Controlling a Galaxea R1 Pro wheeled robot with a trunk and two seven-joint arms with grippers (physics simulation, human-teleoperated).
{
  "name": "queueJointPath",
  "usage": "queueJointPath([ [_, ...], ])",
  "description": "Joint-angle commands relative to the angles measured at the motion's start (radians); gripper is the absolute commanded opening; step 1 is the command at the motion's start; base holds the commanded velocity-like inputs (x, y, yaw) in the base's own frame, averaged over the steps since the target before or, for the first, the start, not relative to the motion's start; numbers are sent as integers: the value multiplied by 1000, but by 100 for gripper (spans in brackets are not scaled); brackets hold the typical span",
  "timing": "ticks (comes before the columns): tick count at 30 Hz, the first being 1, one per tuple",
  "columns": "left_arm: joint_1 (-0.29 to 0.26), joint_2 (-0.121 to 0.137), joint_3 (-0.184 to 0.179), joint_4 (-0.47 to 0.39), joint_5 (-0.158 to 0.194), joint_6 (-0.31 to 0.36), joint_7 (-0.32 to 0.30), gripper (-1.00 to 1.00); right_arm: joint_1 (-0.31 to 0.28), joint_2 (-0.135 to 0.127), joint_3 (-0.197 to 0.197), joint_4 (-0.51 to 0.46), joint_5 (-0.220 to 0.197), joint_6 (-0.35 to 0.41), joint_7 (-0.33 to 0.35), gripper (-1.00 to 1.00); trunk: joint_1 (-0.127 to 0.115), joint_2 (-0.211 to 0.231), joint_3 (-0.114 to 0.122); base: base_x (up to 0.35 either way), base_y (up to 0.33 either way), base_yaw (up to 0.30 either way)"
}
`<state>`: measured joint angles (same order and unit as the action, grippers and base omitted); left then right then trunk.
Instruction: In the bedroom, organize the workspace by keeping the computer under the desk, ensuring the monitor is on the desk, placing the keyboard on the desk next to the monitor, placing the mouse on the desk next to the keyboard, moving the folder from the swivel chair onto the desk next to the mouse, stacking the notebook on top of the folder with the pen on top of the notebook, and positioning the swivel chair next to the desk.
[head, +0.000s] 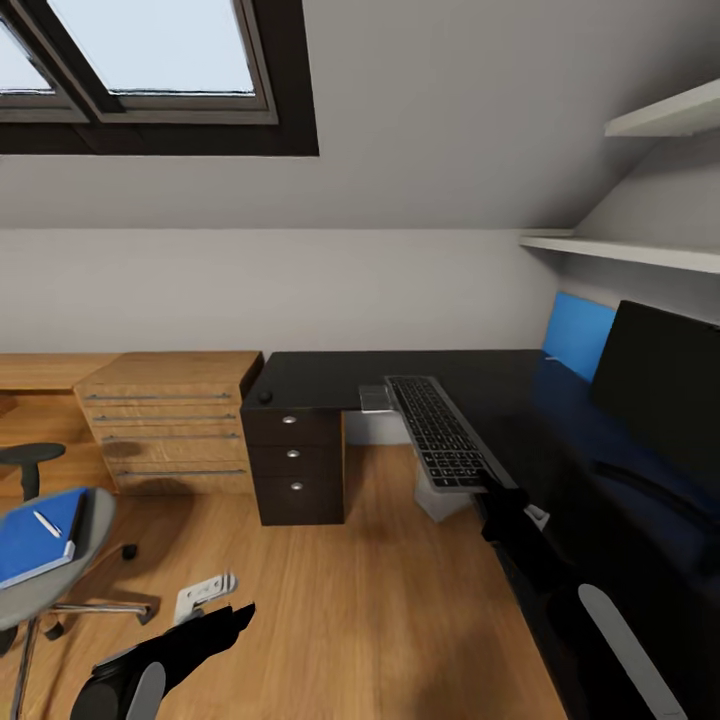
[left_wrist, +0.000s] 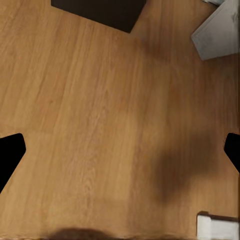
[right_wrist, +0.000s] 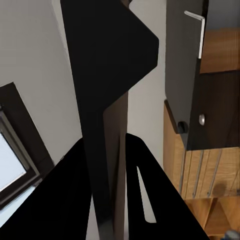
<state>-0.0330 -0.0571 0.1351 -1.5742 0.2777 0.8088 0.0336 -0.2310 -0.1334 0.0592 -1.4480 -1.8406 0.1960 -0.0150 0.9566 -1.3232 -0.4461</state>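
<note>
One long black L-shaped desk (head: 420, 372) fills the right half of the head view, and its surface carries one monitor (head: 660, 385) at the far right, standing in front of a blue wall panel (head: 578, 334). One keyboard (head: 438, 430) is held up edge-on at the desk's inner side, pinched at its near end by the right end effector (head: 497, 497), whose black fingers are pressed together on that end; in the right wrist view the keyboard (right_wrist: 107, 75) rises as a dark slab from between those fingers. One small black mouse (head: 265, 397) sits at the left corner of the surface, above a stack of three black drawers (head: 295, 455), each with one round silver knob. A pale boxy shape under the desk behind the keyboard may be the computer (head: 437, 500), though most of it is hidden. At lower left stands one swivel chair (head: 55, 560), well apart from the desk, with one blue folder (head: 35, 545) on its seat, a dark notebook (head: 77, 515) lying along the folder's right edge, and one white pen (head: 46, 524) on the folder. The left end effector (head: 225, 625) hangs low over the wooden floor (left_wrist: 100, 125) with its two fingers spread wide and nothing between them. A light wooden drawer cabinet (head: 170, 420) stands beside the desk's left end, and two white shelves (head: 640, 185) hang on the right wall.
</note>
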Motion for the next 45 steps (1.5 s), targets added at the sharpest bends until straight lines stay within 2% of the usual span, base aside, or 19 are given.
queueJointPath([
  [1,-1,-1,2,-1,8,6,3,100,-1,-1,0,0,-10,0,0,-100,-5,7,2,-327,-200,0],
  [12,-1,-3,0,-2,8,-10,5,100,-1,-3,-9,24,-10,-1,-2,-100,-47,84,37,-326,-202,0],
  [14,-1,-3,0,-2,8,-11,5,100,-1,-13,-14,69,-10,1,0,-100,-54,98,43,-326,-203,0],
  [15,-1,-3,0,-2,8,-11,5,100,-4,-27,-16,124,-9,2,3,-100,-58,105,46,-325,-203,0],
  [18,-1,-3,1,-3,8,-11,5,100,-8,-39,-17,184,-9,3,7,-100,-70,126,55,-325,-203,0],
  [25,-1,-3,1,-3,8,-11,5,100,-15,-60,-17,233,-5,4,10,-100,-97,175,77,-324,-203,0],
  [29,-1,-3,1,-3,8,-11,4,100,-17,-90,-17,247,-5,5,11,-100,-112,203,90,-323,-203,0],
  [33,-1,-3,2,-2,8,-12,2,100,-35,-103,-17,286,-3,1,22,-100,-112,203,90,-210,-140,0],
  [35,-1,-2,3,-1,9,-13,1,100,-44,-99,-15,296,-5,-7,44,-100,-112,203,90,-43,-30,0],
  [41,-1,-1,3,-1,8,-13,3,100,-47,-92,-11,304,-1,-11,44,-100,-112,203,90,-3,-176,0],
  [45,-1,-1,3,-1,8,-13,2,100,-59,-91,-11,319,49,-12,40,-100,-112,203,90,0,-336,0],
])
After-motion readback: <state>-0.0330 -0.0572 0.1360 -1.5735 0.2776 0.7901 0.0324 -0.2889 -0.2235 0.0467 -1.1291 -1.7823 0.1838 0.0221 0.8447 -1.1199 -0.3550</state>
